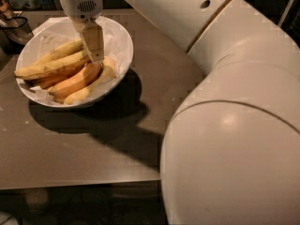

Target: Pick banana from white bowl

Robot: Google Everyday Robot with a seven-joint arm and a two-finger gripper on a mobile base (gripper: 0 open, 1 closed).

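Note:
The white bowl (117, 37) sits at the back left of the table and is lined with crumpled white paper. Several bananas lie in it. The banana (49, 67), long, slim and pale yellow, lies across the bowl's middle with its dark tip to the left. A shorter pale banana (60, 51) lies behind it, and plumper orange-yellow bananas (75, 81) lie in front. My gripper (94, 50) hangs down into the bowl at the long banana's right end, right at the fruit. I cannot tell whether it touches.
The bowl stands on a grey-brown table (93, 144) whose front edge runs near the bottom. A dark object (13, 26) stands at the back left corner. My bulky white arm (234, 125) fills the right side of the view.

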